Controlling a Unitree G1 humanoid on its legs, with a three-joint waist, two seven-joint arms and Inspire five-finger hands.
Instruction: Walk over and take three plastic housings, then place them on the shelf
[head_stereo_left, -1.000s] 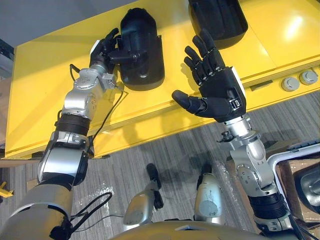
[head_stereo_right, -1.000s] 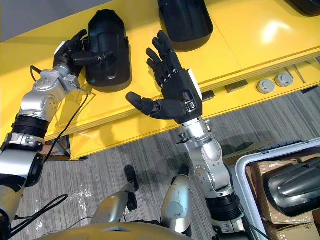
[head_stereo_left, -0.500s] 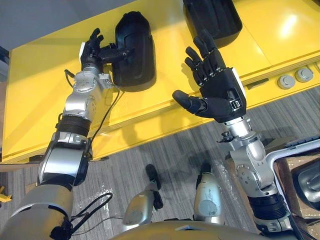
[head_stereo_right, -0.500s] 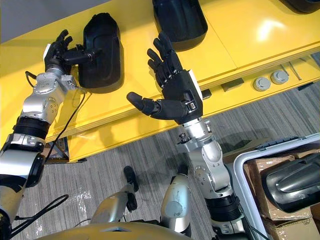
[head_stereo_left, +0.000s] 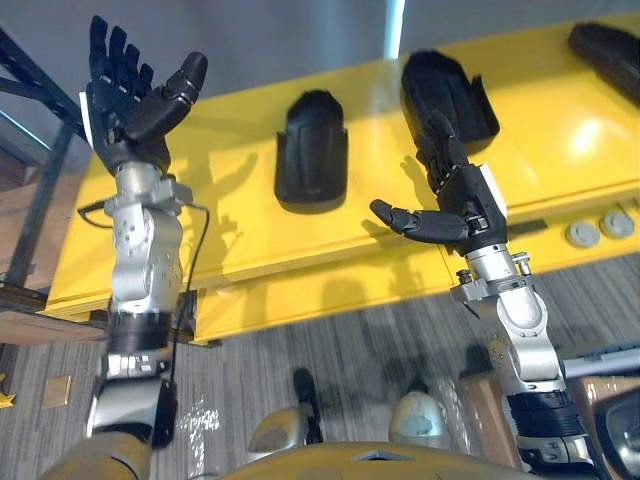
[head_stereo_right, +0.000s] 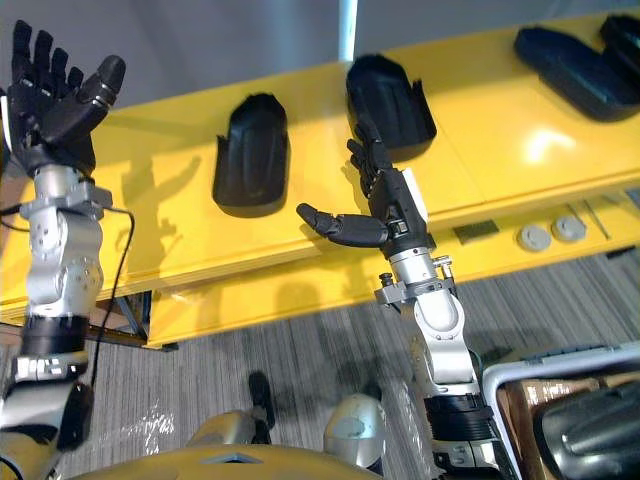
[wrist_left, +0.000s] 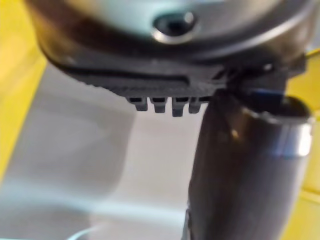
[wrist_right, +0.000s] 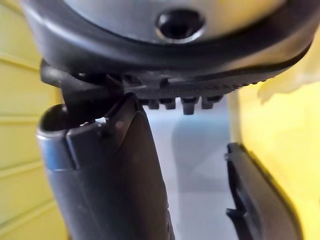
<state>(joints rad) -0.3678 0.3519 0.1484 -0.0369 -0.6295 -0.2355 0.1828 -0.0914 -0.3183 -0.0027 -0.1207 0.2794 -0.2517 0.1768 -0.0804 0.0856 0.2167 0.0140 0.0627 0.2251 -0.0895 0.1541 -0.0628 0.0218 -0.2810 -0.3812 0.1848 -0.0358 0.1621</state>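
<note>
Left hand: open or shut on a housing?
Open: left hand raised with fingers straight, holding nothing; nearest housing lies apart on the yellow surface.

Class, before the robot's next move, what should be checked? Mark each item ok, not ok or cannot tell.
1. Left hand open and empty: ok.
2. Right hand open and empty: ok.
3. Near housing lying on the yellow surface, clear of both hands: ok.
4. Second housing apart from the near housing: ok.
5. Third housing on the same surface: ok.
6. Grey part in the bin is a housing: cannot tell.
</note>
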